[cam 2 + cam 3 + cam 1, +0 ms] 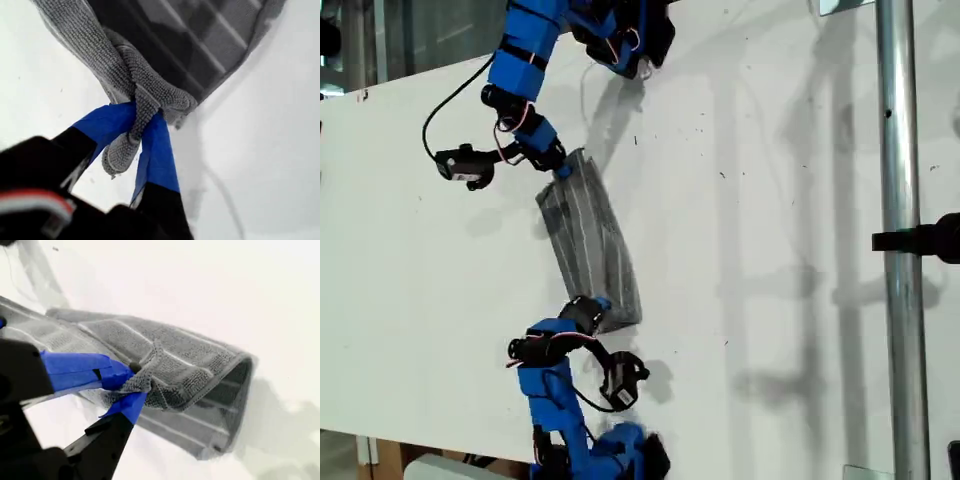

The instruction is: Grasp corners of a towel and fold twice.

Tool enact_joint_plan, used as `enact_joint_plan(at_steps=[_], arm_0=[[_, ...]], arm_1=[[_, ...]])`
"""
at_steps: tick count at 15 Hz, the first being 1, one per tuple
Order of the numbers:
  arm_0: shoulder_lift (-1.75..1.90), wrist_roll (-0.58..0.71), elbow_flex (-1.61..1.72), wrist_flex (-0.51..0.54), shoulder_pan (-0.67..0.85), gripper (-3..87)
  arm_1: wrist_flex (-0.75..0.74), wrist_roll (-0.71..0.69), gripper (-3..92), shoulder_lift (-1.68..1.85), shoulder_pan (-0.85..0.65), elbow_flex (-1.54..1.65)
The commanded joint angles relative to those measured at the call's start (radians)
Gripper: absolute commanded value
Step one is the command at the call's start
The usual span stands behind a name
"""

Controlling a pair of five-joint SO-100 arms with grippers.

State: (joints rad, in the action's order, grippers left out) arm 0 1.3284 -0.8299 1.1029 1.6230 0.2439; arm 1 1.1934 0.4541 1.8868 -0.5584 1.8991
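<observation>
The towel [585, 240], grey with thin white stripes, is doubled into a narrow band stretched between both grippers over the white table [770, 200]. My first gripper [560, 168] on the upper arm in the exterior view is shut on a bunched corner [125, 150] of the towel [200, 45]. My second gripper [595, 305] on the lower arm is shut on the other end, where the towel [190, 360] curls over into an open loop. Blue-taped fingers [75, 371] pinch the cloth edge there. The other corners are hidden in the folds.
A vertical metal pole [898, 240] with a black clamp [930, 238] stands at the exterior view's right. The table's edge [410, 85] runs along the exterior view's upper left, with a black cable [445, 105] looping from the upper arm.
</observation>
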Motion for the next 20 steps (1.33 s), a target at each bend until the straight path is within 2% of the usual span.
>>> enact_joint_plan(at_steps=[1,3,5,8,11,13,18,19,20], arm_0=[[0.067,0.112,-0.009,0.006,0.176,-2.9],[0.083,0.170,-0.020,0.015,0.288,-2.9],[0.152,0.181,-0.006,0.018,0.314,-2.9],[0.224,0.135,0.147,-0.032,0.278,-2.9],[0.218,0.055,0.360,-0.204,0.213,-2.9],[0.172,0.026,0.431,-0.281,0.206,-2.9],[0.069,0.011,0.437,-0.325,0.239,-2.8],[0.071,0.005,0.436,-0.313,0.239,-2.3],[0.084,-0.011,0.431,-0.278,0.238,3.4]], arm_1=[[-0.069,-0.132,-0.2,-0.213,-0.127,-0.281],[-0.080,-0.201,-0.2,-0.434,-0.186,-0.541],[-0.061,-0.218,-0.2,-0.476,-0.199,-0.681],[-0.049,-0.210,-0.2,-0.390,-0.181,-0.522],[-0.089,-0.183,-0.2,-0.411,-0.155,-0.331],[-0.121,-0.176,-0.2,-0.485,-0.152,-0.305],[-0.176,-0.173,0.0,-0.620,-0.202,-0.364],[-0.170,-0.170,6.2,-0.643,-0.222,-0.382],[-0.138,-0.160,21.3,-0.657,-0.239,-0.405]])
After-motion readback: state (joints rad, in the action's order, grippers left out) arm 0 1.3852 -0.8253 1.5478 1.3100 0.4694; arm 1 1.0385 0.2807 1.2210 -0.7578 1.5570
